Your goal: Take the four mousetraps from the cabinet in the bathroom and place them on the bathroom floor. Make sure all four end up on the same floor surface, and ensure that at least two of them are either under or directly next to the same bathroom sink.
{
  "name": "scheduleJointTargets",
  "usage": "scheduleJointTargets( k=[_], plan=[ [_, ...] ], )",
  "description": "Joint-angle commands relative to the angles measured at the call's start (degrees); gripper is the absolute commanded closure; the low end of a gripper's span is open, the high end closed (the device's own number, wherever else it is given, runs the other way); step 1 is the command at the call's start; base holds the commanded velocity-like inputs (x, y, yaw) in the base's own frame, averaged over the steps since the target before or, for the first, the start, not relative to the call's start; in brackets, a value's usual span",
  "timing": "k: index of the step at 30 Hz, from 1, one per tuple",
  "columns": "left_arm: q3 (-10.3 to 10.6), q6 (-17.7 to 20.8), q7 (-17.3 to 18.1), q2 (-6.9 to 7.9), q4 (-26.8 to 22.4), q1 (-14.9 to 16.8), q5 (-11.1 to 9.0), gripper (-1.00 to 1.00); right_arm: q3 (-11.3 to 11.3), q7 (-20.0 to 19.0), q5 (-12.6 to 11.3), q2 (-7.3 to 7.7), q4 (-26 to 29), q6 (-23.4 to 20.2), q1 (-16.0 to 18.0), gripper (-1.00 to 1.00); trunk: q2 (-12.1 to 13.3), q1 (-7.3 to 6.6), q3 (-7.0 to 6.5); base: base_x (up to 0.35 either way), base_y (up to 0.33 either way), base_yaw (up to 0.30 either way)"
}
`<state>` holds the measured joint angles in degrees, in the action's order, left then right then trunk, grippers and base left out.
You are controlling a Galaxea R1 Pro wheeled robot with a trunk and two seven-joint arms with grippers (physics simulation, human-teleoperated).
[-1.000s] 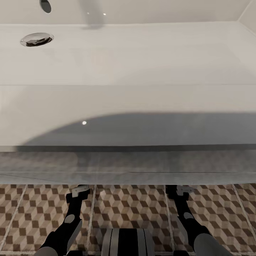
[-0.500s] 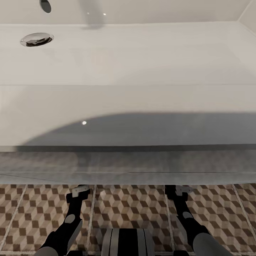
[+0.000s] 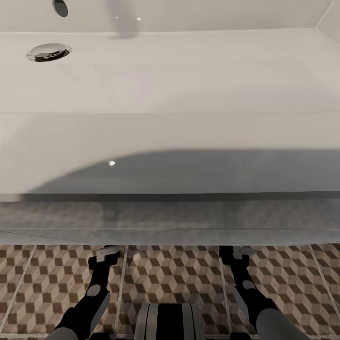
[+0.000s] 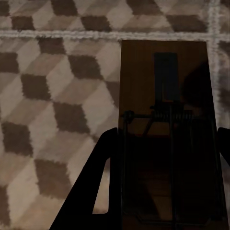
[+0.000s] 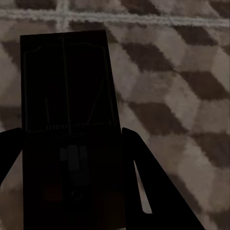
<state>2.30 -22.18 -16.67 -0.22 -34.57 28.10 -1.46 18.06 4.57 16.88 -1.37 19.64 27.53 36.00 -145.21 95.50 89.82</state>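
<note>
A brown wooden mousetrap with a dark wire spring sits between the fingers of my left gripper, close over the cube-patterned bathroom floor. My right gripper is shut on a second mousetrap, which is in deep shadow above the same tiles. Whether either trap touches the floor is unclear. In the head view both arms reach forward under the front edge of the white sink, left wrist and right wrist, with the fingertips hidden beneath it. The cabinet is out of view.
The sink's long white basin spans the head view, with a chrome drain at the far left. Its glossy front panel reflects the tiles and overhangs the floor. My base sits between the arms.
Both forearms have shifted very slightly; the grippers and traps stay where they were.
</note>
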Motion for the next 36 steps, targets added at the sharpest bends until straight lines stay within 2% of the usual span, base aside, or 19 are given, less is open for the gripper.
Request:
scheduleJointTargets(
  k=[1,8,16,36],
  plan=[
    [0.3,-0.1,-0.5,0.01,0.0,0.0,-0.1,1.00,0.3,0.1,0.4,-0.04,0.0,0.1,0.1,1.00,0.0,-0.01,0.03,0.000,0.000,0.000],
    [0.3,-0.1,-0.5,0.04,0.0,0.0,0.0,1.00,0.3,0.6,0.1,-0.04,-0.2,-0.2,1.2,1.00,0.0,-0.01,0.03,0.000,0.000,0.000],
    [0.3,-0.1,-0.6,0.04,0.0,0.0,0.0,1.00,0.4,0.7,0.2,-0.04,-0.2,-3.5,1.5,1.00,0.0,-0.01,0.03,0.000,0.000,0.000],
    [0.3,0.1,-0.6,0.11,0.0,0.0,0.0,1.00,0.3,0.3,0.1,-0.76,-0.2,-3.7,1.6,1.00,0.0,-0.01,0.03,0.000,0.000,0.000]
  ],
)
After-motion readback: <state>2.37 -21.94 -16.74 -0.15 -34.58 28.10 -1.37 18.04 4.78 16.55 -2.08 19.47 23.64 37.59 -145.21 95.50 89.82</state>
